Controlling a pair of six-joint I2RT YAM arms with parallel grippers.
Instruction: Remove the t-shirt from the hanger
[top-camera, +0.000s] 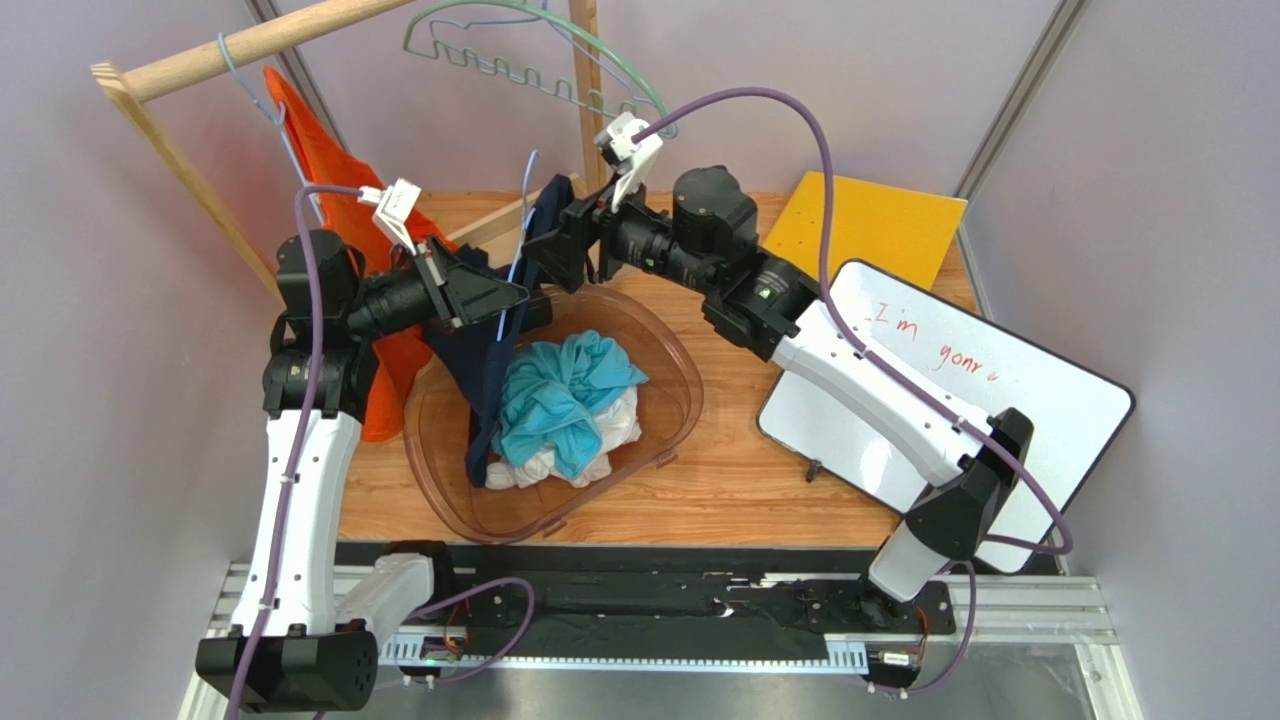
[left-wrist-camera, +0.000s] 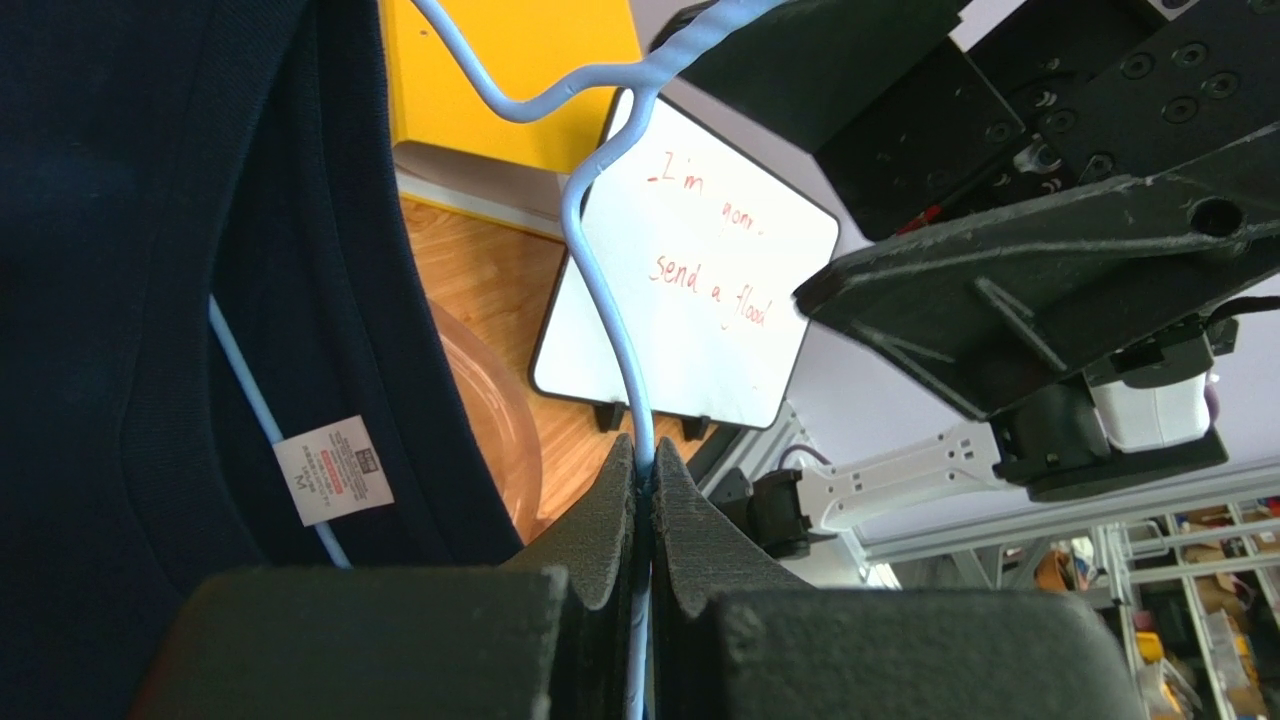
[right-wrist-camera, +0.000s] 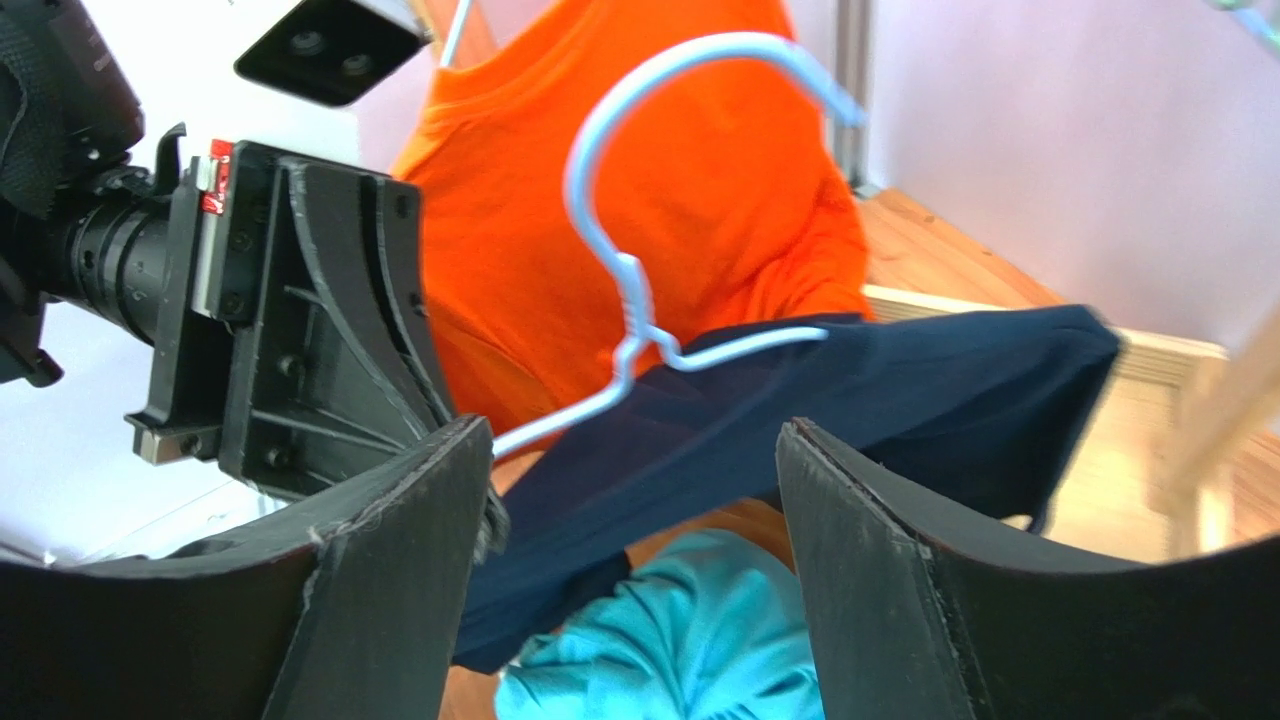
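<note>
The navy t-shirt (top-camera: 484, 368) hangs on a light blue wire hanger (top-camera: 525, 210) and droops into the basket. My left gripper (top-camera: 508, 300) is shut on the hanger's wire; in the left wrist view the wire (left-wrist-camera: 609, 285) runs into the closed jaws (left-wrist-camera: 648, 488), with the shirt's collar and white tag (left-wrist-camera: 334, 468) to the left. My right gripper (top-camera: 547, 249) is open next to the shirt's far shoulder. In the right wrist view its jaws (right-wrist-camera: 631, 503) straddle the navy fabric (right-wrist-camera: 842, 398) without touching it, below the hanger hook (right-wrist-camera: 639, 270).
A clear plastic basket (top-camera: 679, 398) holds teal (top-camera: 564, 393) and white clothes. An orange shirt (top-camera: 323, 165) and a green hanger (top-camera: 496, 60) hang on the wooden rack (top-camera: 226, 53). A whiteboard (top-camera: 962, 398) and a yellow board (top-camera: 864, 225) lie at the right.
</note>
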